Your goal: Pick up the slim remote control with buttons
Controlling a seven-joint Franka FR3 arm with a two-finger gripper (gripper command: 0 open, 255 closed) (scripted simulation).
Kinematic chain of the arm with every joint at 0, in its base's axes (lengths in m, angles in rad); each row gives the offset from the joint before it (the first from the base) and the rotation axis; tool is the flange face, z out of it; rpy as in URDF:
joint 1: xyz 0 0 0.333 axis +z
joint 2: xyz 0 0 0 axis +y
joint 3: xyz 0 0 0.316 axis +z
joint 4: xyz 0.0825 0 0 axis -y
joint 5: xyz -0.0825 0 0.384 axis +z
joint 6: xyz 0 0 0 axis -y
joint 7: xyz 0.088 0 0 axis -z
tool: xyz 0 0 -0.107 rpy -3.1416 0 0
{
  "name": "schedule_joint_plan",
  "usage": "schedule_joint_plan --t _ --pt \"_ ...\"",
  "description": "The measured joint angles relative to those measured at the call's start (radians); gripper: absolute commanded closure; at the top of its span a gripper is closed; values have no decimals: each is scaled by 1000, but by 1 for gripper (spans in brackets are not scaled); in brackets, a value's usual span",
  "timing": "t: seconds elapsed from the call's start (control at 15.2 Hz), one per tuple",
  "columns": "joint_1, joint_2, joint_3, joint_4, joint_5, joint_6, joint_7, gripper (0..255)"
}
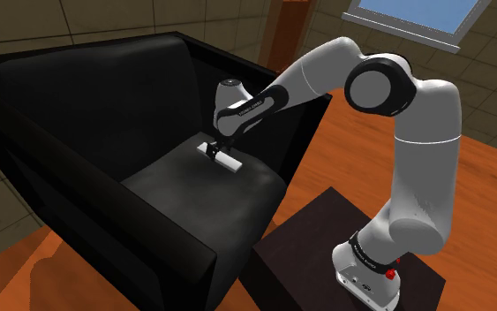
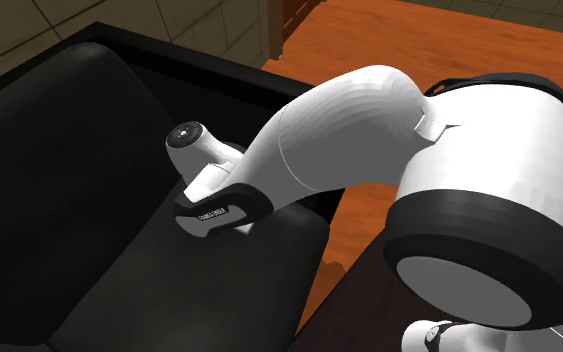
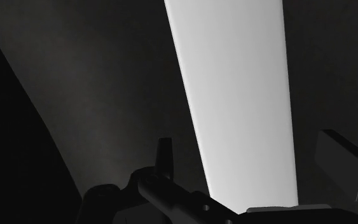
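Down low, the gripper (image 3: 252,151) stands open, its fingers (image 3: 165,156) on either side of the slim white remote control (image 1: 226,158) without touching it, the remote lying flat on the black armchair's seat cushion (image 1: 193,194) near the cushion's edge on the shoulder view's right.

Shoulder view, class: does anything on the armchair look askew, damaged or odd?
Nothing damaged or spilled. One oddity: the remote, lying on the black seat cushion under the open gripper, is drawn plain white, no buttons showing.
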Motion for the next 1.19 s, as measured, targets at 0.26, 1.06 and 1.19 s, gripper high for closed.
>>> schedule_joint_plan --t 0.26,1.06,1.19 --pt "3 13 -1 1 -2 13 3 255" --pt "2 -16 2 -1 1 -14 2 255" --pt "-2 -38 3 -5 4 -32 -3 255"
